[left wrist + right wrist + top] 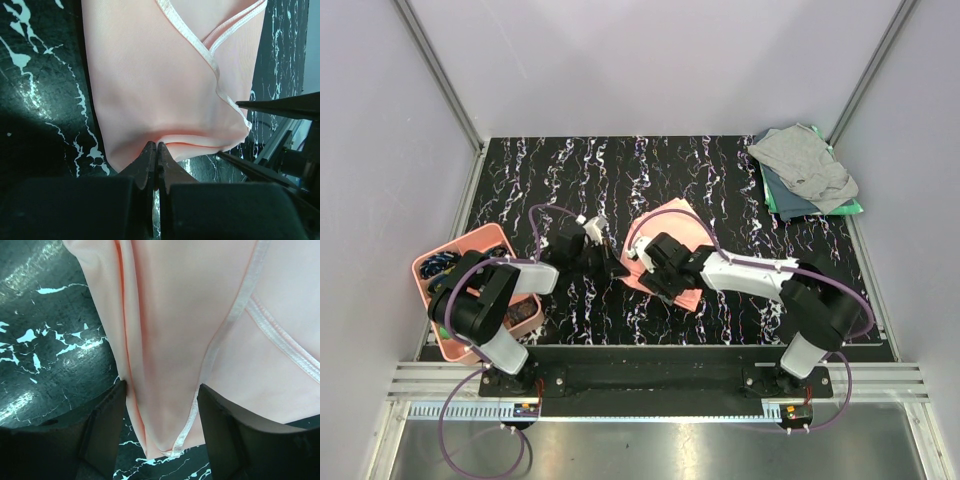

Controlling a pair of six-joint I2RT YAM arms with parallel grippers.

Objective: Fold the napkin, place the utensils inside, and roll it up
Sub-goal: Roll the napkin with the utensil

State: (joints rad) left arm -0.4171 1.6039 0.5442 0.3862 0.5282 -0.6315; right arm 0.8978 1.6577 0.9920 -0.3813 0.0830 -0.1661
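Black fingers point(145, 167) of the left gripper point(156, 146) fill the bottom of the left wrist view, pressed tight together with their tips on the near edge of the napkin point(160, 75); the cloth puckers there, so it looks pinched. At the right wrist, the right gripper point(162, 390) stands wide open, one finger point(107, 430) on each side of a folded corner of the pink cloth, which lies loose between them with its shiny hem showing. From above, the napkin sits folded near the middle of the black marbled table point(720, 180), both grippers meeting at its near-left side. Off to the left sits a pink tray point(430, 262), and a pile of grey and green cloths point(805, 165) lies in the far right corner.
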